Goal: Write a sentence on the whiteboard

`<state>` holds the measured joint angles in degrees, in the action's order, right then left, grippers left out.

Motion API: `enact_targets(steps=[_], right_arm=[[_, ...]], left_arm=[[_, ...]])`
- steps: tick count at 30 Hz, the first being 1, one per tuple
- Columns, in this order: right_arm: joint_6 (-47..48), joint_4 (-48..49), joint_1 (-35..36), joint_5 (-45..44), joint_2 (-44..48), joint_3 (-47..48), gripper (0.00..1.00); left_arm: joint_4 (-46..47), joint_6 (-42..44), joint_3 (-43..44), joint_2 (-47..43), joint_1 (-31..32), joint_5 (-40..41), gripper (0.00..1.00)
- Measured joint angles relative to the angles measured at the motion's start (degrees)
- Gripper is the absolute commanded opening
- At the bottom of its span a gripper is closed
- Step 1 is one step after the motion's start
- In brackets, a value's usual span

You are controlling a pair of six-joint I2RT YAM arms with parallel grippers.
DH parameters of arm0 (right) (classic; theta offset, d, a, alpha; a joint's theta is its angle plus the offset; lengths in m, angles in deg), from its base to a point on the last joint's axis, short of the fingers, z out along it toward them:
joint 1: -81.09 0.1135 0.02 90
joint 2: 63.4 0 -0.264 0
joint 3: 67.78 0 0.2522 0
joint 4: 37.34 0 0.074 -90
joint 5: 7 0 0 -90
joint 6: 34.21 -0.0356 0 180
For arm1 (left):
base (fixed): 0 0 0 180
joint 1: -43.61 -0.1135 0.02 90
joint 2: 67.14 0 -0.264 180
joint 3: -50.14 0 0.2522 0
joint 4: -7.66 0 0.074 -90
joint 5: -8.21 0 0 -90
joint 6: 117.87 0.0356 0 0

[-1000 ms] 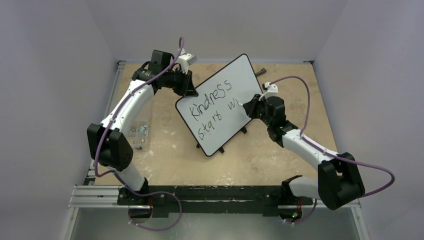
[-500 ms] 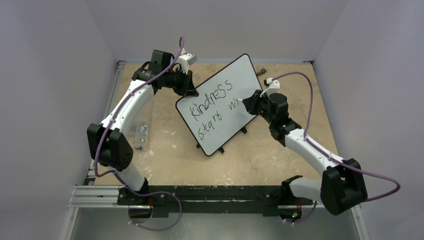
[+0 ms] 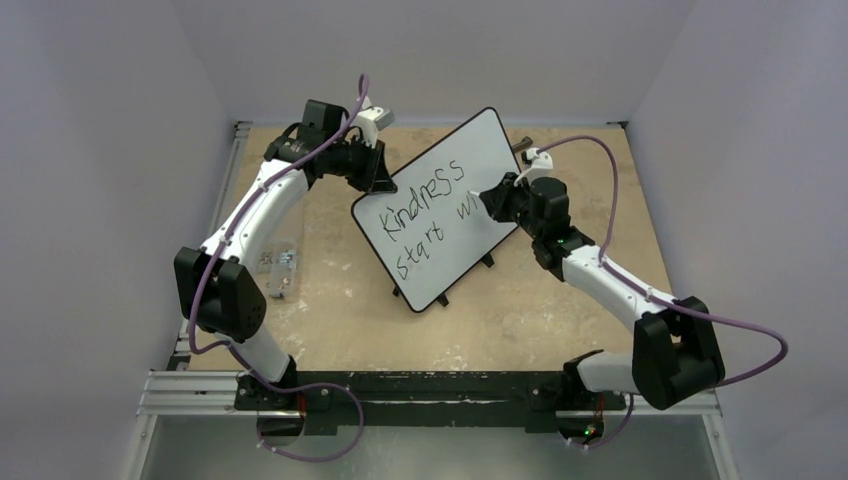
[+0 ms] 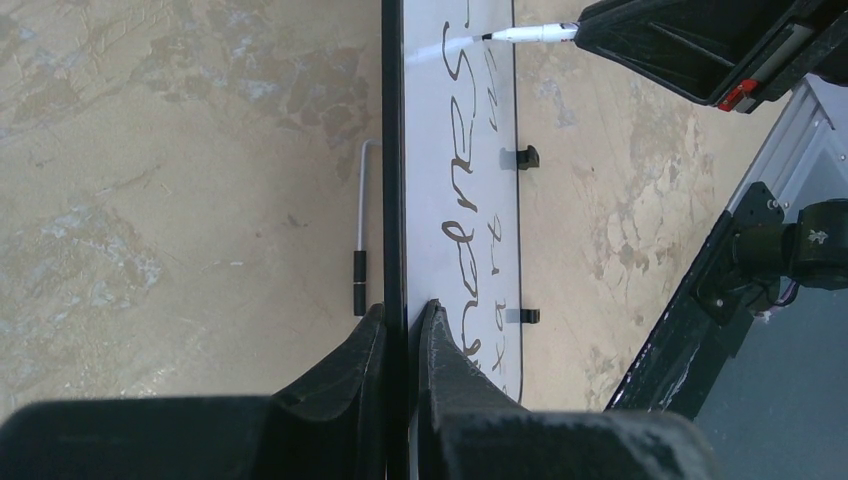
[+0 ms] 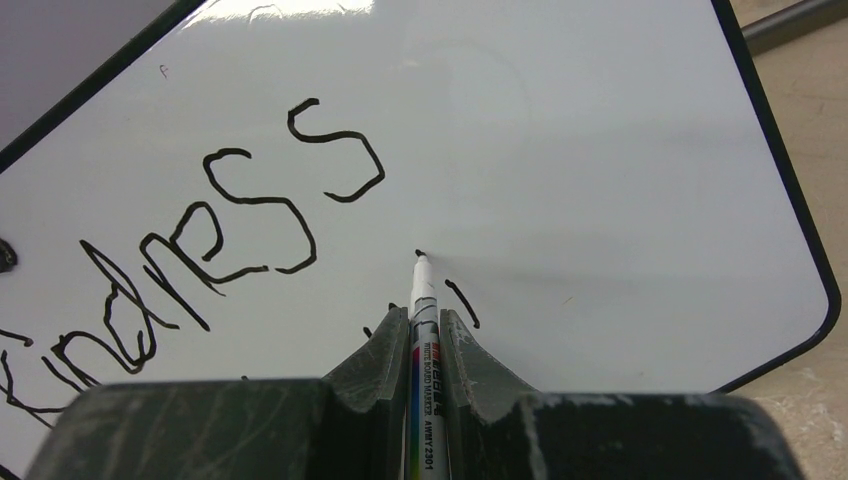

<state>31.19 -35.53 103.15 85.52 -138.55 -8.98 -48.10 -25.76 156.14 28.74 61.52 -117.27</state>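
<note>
The whiteboard [image 3: 440, 205] stands tilted on small black feet mid-table. The sentence [image 3: 425, 215] reads "Kindness" above "start wi" in black. My left gripper [image 3: 375, 172] is shut on the board's far left edge; in the left wrist view its jaws [image 4: 405, 320] pinch the black rim [image 4: 392, 150]. My right gripper [image 3: 497, 200] is shut on a white marker [image 5: 423, 300] whose tip touches the board [image 5: 600, 150] just above the short "i" stroke, right of the "ss" [image 5: 290, 190]. The marker also shows in the left wrist view [image 4: 530, 33].
A clear plastic box of small metal parts [image 3: 277, 262] lies at the table's left edge. A thin metal rod with a black grip [image 4: 359, 230] lies on the table behind the board. A dark object [image 3: 520, 143] sits past the board's far right corner.
My right gripper has moved up and slightly away along the board with the marker, from the end of "wi" to a spot just above the "i" stroke. The left arm has not moved.
</note>
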Motion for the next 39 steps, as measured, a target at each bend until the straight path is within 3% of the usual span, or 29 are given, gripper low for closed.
enact_targets(steps=[14,25,39], right_arm=[[0.00,0.04,0.00,-0.57,0.70,-0.42,0.00],[0.00,-0.57,0.00,-4.07,6.56,-2.75,0.00],[0.00,-0.09,-0.02,-5.01,1.64,-3.02,0.00]], left_arm=[[0.11,0.02,0.00,0.00,0.04,-0.04,0.00],[0.20,0.02,0.00,0.00,0.11,-0.04,0.00],[0.22,0.02,0.00,0.00,0.11,-0.07,0.00]])
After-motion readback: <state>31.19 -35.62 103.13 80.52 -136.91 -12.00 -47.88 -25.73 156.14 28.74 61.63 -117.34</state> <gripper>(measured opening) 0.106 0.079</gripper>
